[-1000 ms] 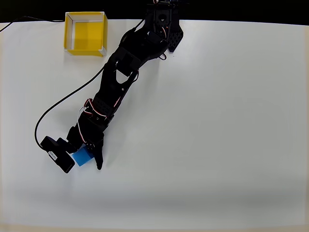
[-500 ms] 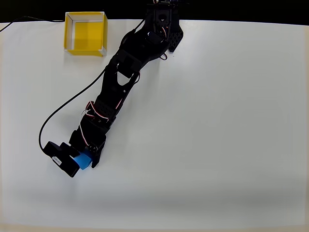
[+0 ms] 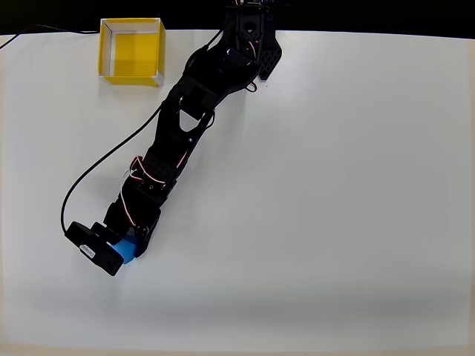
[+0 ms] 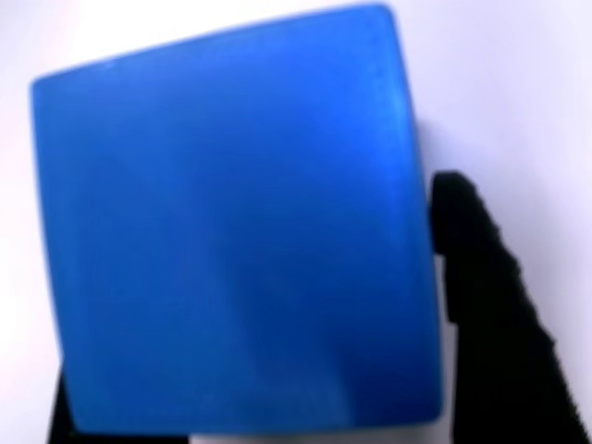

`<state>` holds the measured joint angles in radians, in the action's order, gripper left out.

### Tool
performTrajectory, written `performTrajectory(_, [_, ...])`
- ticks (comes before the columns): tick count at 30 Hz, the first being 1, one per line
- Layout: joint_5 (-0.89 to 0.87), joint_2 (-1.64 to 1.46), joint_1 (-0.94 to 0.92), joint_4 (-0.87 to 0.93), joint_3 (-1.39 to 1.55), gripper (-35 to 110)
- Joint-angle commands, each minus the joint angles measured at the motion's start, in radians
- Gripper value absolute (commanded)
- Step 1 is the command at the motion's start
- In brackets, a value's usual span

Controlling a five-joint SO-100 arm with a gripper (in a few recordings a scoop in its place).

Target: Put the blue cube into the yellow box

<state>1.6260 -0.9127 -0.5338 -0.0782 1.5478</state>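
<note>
The blue cube (image 3: 130, 249) lies at the lower left of the white table in the overhead view, mostly covered by the black arm's end. My gripper (image 3: 129, 246) is shut on it, with the fingers pressed against its sides. In the wrist view the blue cube (image 4: 231, 231) sits very close to the camera, and one black finger (image 4: 490, 324) touches its right side. The yellow box (image 3: 133, 52) stands open-topped at the table's far left corner, well away from the gripper. Whether the cube rests on the table or is lifted off it cannot be told.
The black arm (image 3: 185, 126) runs diagonally from its base (image 3: 251, 37) at the table's far edge down to the cube. A black cable (image 3: 111, 152) loops across the table left of the arm. The wrist camera block (image 3: 93, 248) juts out left of the cube.
The fingers were spread around the cube a second ago and have shut on it. The wrist has barely moved.
</note>
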Motion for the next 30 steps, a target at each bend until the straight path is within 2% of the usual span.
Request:
performTrajectory(1, [0.031, -0.156, -0.021, 0.003, -0.115, 18])
performTrajectory(8, [0.031, -0.341, -0.044, 0.104, -0.115, 17])
performTrajectory(20, [-0.021, -0.805, -0.199, 0.709, -0.12, 17])
performTrajectory(25, [-0.052, -0.96, -0.353, 1.003, -0.124, 17])
performTrajectory(30, [-0.054, -1.065, -0.557, 1.209, -0.087, 17])
